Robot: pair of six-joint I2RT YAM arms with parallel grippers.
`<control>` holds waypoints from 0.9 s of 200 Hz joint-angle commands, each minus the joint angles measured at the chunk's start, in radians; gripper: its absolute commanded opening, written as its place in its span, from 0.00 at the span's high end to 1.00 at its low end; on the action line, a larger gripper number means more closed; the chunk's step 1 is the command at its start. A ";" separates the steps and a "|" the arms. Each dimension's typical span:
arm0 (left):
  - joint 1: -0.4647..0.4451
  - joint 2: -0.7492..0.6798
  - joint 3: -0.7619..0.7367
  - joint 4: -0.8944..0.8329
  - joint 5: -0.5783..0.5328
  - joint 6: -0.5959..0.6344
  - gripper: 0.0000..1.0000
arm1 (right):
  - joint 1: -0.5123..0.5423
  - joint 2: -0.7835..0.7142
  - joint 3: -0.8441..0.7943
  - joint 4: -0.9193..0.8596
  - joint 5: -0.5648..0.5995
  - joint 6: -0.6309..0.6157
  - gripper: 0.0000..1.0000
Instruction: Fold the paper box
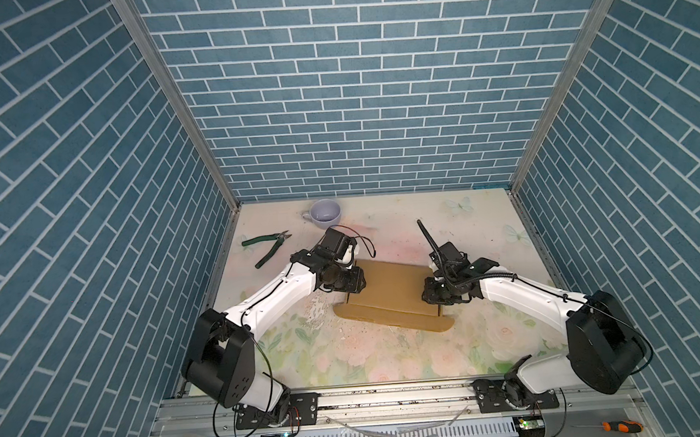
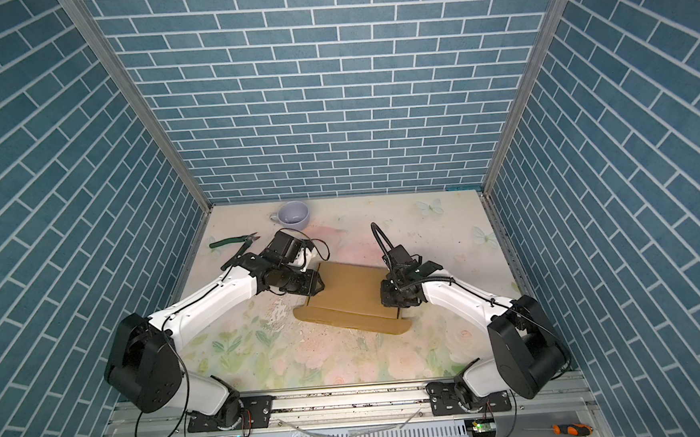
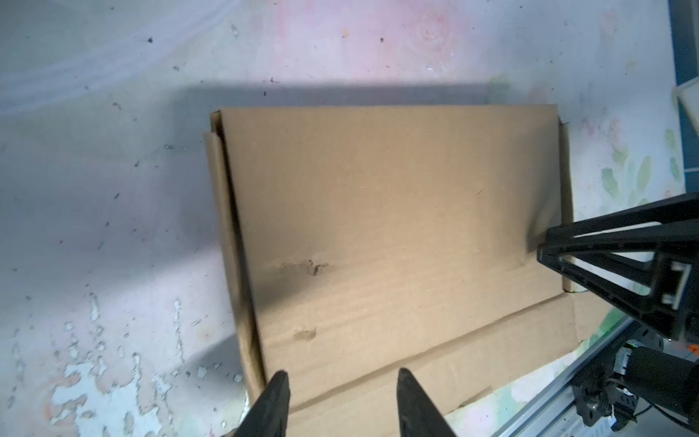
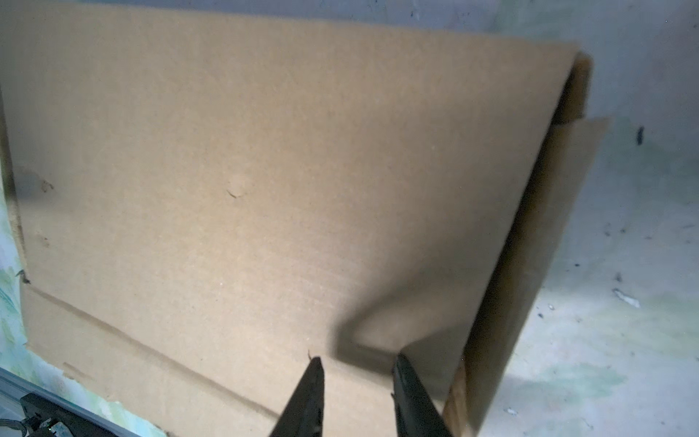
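The paper box point(image 1: 390, 290) point(image 2: 350, 290) is plain brown cardboard in the middle of the table. Its lid panel is down and a long flap point(image 1: 392, 321) lies flat toward the near side. My left gripper point(image 1: 360, 284) point(image 2: 321, 286) is at the box's left end. In the left wrist view it point(image 3: 342, 378) is open over the box point(image 3: 397, 212), with nothing between the fingers. My right gripper point(image 1: 428, 297) point(image 2: 386, 299) is over the right end. In the right wrist view it point(image 4: 358, 359) shows a narrow empty gap, with its tips close over the lid point(image 4: 264, 181) beside a raised side wall point(image 4: 529, 265).
A lilac cup point(image 1: 326, 216) stands at the back left. Green-handled pliers point(image 1: 267, 247) lie to the left of the left arm. Blue brick-patterned walls enclose three sides. An aluminium rail point(image 1: 392, 396) carries both arm bases along the near edge.
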 commanded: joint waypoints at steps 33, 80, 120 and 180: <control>-0.005 0.069 -0.133 0.139 0.061 -0.038 0.58 | 0.070 -0.003 0.094 -0.093 -0.005 0.005 0.65; -0.005 0.059 -0.201 0.182 0.042 -0.053 0.60 | 0.098 0.043 -0.050 0.123 -0.102 0.131 0.67; -0.003 0.051 -0.211 0.186 0.038 -0.059 0.60 | 0.097 0.085 -0.064 0.135 -0.060 0.099 0.68; 0.069 -0.038 -0.121 0.128 0.062 -0.029 0.41 | -0.065 -0.104 -0.008 -0.097 -0.027 0.016 0.45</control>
